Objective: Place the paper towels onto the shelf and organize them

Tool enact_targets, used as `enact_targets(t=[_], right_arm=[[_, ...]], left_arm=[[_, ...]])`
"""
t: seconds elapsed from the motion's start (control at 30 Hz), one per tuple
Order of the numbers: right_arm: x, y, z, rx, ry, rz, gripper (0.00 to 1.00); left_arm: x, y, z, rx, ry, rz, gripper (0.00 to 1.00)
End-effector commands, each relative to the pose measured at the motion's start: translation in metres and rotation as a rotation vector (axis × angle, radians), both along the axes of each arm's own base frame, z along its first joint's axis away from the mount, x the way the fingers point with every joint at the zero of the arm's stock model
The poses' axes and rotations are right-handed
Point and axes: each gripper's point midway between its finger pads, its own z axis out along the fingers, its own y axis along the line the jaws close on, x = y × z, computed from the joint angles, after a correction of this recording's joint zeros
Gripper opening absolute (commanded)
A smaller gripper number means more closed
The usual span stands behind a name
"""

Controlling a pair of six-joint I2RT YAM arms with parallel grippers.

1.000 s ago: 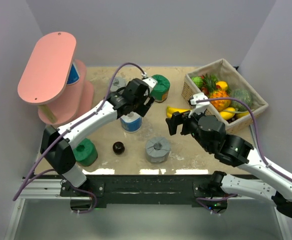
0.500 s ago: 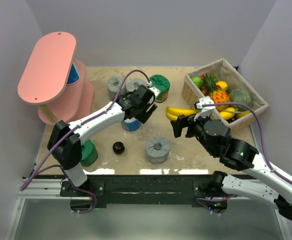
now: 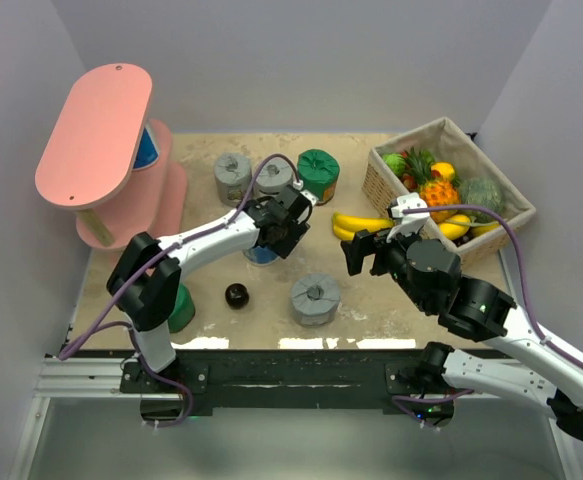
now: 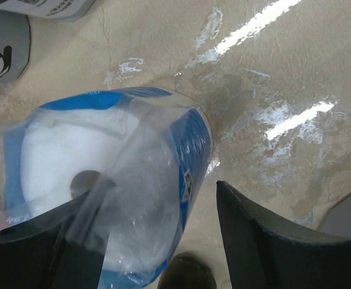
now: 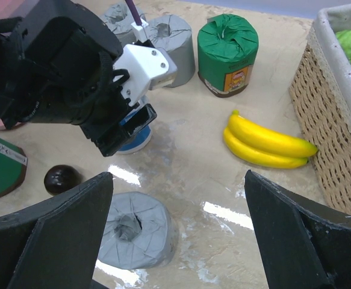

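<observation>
A white-and-blue paper towel roll (image 3: 260, 252) stands mid-table. My left gripper (image 3: 277, 228) is lowered over it, open. In the left wrist view the roll (image 4: 121, 162) sits between the jaws of the left gripper (image 4: 160, 183), close to the left finger, with a gap to the right finger (image 4: 271, 241). My right gripper (image 3: 364, 250) is open and empty, hovering high near the left end of the bananas. Two grey rolls (image 3: 233, 172) (image 3: 274, 178) and a green roll (image 3: 319, 175) stand at the back. Another green roll (image 3: 174, 305) stands front left. The pink shelf (image 3: 96, 135) holds one white-and-blue roll (image 3: 147, 148) on its lower tier.
A small dark ball (image 3: 236, 295) lies just in front of the left gripper. Bananas (image 3: 356, 224) lie beside the wicker fruit basket (image 3: 476, 150) at the right. Walls close in the table at the left, back and right.
My left gripper has moved toward the near side and come down around the white-and-blue roll. My right arm shifted slightly to the right, then held still.
</observation>
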Motion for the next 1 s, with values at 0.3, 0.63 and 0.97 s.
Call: enact_targets(t=[0.3,0.63,0.97], right_arm=[[0.0,-0.01,0.009,0.018,-0.03,-0.032,0.94],[0.001,-0.008,0.009,0.024,-0.029,-0.032,0.94],[0.001,-0.004,0.015,0.033,-0.032,-0.016,0.94]], left_arm=[[0.01,0.009,0.006,0.005,-0.076,0.09,0.39],[0.028,0.049,0.113,0.084,-0.311,0.207,0.34],[0.047,0.122,0.207,0.129,-0.492,0.388,0.33]])
